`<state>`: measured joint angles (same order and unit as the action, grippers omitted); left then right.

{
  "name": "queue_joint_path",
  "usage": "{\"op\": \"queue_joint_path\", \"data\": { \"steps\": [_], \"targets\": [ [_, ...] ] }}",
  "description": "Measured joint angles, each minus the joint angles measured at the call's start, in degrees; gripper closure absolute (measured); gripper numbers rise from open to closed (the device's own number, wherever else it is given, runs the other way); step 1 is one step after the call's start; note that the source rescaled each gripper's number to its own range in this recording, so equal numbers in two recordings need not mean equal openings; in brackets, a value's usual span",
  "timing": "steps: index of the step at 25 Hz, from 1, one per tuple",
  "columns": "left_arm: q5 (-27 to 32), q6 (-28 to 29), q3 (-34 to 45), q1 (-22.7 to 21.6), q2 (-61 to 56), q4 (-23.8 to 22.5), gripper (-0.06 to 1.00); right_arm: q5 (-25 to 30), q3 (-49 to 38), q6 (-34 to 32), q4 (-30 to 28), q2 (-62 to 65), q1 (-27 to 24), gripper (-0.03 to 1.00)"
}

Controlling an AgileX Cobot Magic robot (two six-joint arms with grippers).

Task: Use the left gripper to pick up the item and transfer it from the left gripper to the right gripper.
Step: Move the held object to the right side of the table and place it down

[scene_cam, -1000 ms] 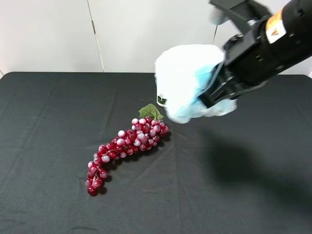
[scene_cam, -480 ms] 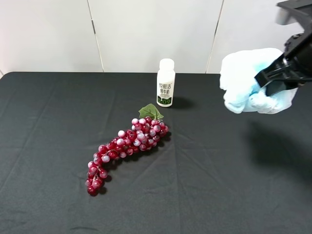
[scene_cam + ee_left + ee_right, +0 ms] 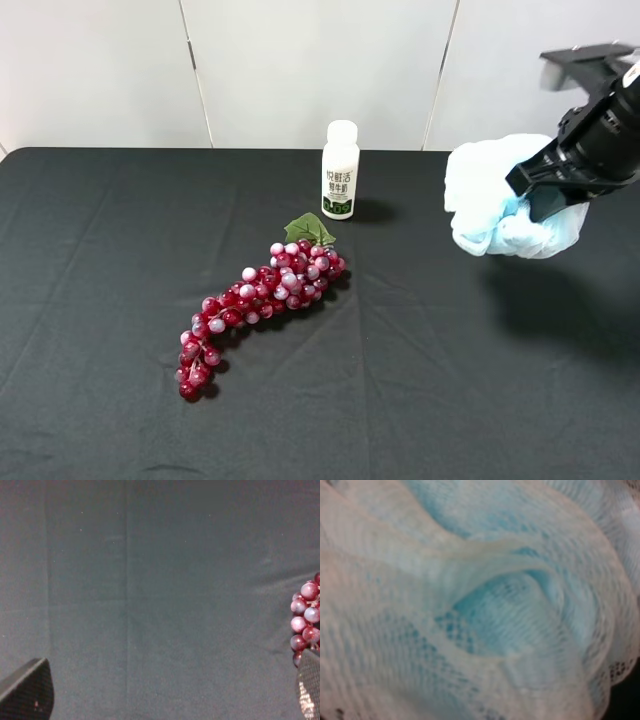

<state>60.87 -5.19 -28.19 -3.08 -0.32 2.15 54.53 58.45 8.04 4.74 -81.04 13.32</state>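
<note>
Black cloth covers the whole bench [image 3: 120,420], and a white wall [image 3: 300,70] with thin lines in it stands behind.

A thick black arm [image 3: 610,130] comes in from the right side at the back. At its end is the right gripper [image 3: 533,195]. Its jaws are shut tight on the puff [image 3: 490,200] and pinch it on its right side.

This puff is a soft, ruffled lump, white with pale blue. It hangs in the air over the back right part of the bench and does not touch the cloth. It is a bit wider than it is tall. Its long way runs side to side, almost level, and it sticks out from the jaws toward the middle of the bench. A dark shadow [image 3: 560,300] lies on the cloth below it. The right wrist camera sees only mesh, very close and blurry.

Near the middle lies a dark red grape bunch [image 3: 260,300]. It slants from front left to back right, with a green leaf [image 3: 310,228] at the back end.

Just behind the leaf stands a small white bottle [image 3: 340,170], upright, with its cap on.

The left gripper [image 3: 167,687] is high over the bench. Its jaws are wide apart and hold nothing. Only bare cloth lies between them, and some grapes sit just beside one tip.
</note>
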Motion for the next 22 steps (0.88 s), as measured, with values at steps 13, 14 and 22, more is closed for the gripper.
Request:
{"op": "queue_joint_path", "data": {
  "steps": [13, 14, 22],
  "targets": [
    [0.0, 0.0, 0.0, 0.0, 0.0, 0.0, -0.03, -5.97, 0.17, 0.06, 0.02, -10.79, -0.01, 0.97],
    [0.0, 0.0, 0.0, 0.0, 0.0, 0.0, -0.03, -6.52, 0.22, 0.06, 0.07, -11.31, -0.01, 0.97],
    [0.0, 0.0, 0.0, 0.0, 0.0, 0.0, -0.03, -7.94, 0.37, 0.06, -0.04, -14.58, -0.01, 0.97]
  ]
}}
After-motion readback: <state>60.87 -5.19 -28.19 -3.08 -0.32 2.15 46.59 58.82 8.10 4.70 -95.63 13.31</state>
